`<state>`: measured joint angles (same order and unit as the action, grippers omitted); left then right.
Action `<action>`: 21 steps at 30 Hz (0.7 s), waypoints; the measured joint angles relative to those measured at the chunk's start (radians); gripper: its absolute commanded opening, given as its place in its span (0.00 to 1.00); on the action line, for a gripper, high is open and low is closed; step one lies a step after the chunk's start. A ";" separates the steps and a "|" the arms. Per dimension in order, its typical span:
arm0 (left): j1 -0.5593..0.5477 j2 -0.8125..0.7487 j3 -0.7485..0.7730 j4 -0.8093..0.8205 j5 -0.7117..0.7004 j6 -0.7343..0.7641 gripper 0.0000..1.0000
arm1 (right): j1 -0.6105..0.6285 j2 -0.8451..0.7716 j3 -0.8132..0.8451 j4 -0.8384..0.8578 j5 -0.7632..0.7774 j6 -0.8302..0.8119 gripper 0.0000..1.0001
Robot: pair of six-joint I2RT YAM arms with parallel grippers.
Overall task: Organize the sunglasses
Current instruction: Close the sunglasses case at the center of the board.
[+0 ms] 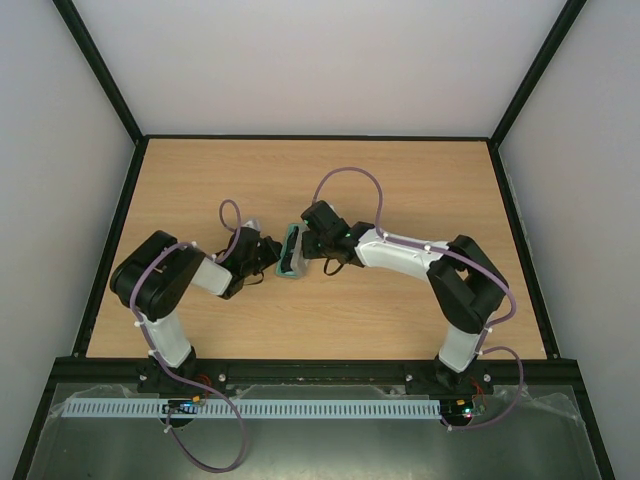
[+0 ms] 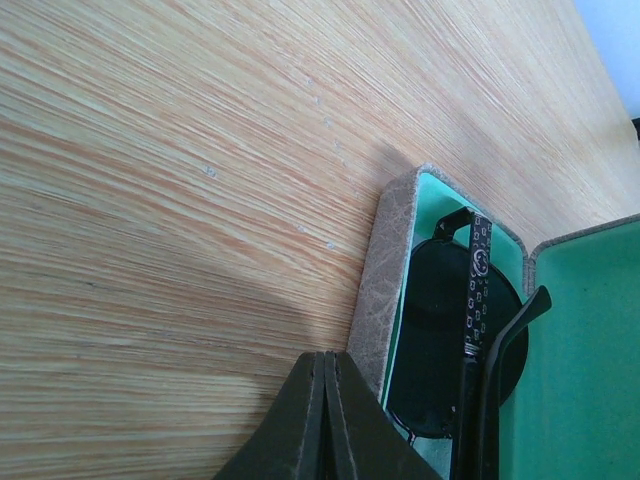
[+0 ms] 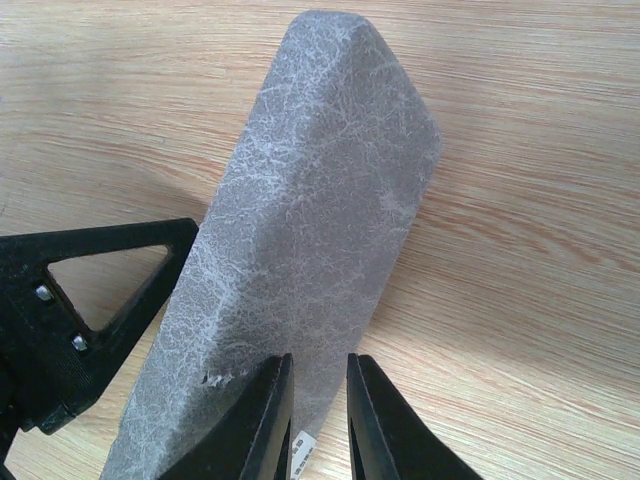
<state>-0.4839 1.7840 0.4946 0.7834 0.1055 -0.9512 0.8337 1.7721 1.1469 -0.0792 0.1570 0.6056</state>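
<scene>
The sunglasses [image 2: 450, 330], with dark lenses and folded slim arms, lie inside the open grey case [image 2: 378, 290] on its green lining. The case [image 1: 291, 252] sits at mid-table between both grippers. Its lid [image 3: 320, 200] stands raised, with the grey outside facing the right wrist camera and the green inside [image 2: 590, 340] facing the left one. My left gripper [image 2: 328, 362] is shut and empty, its tip against the outer wall of the case's base; it also shows in the top view [image 1: 268, 256]. My right gripper [image 3: 320, 375] is narrowly open at the lid's outer face [image 1: 308, 243].
The wooden table [image 1: 420, 190] is enclosed by white walls and a black frame. A black finger of the left gripper [image 3: 100, 300] shows beside the lid in the right wrist view. Both arms' cables loop above the table's middle.
</scene>
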 measured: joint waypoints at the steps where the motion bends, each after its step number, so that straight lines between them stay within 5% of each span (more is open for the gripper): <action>1: 0.000 0.000 0.000 0.001 0.001 0.000 0.03 | 0.001 -0.001 0.000 0.000 0.000 0.000 0.18; 21: 0.000 0.011 -0.008 0.032 0.024 -0.002 0.03 | 0.016 0.121 0.100 -0.001 -0.032 0.000 0.18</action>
<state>-0.4839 1.7947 0.4866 0.8154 0.1299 -0.9527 0.8494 1.8931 1.2469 -0.0799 0.1253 0.6060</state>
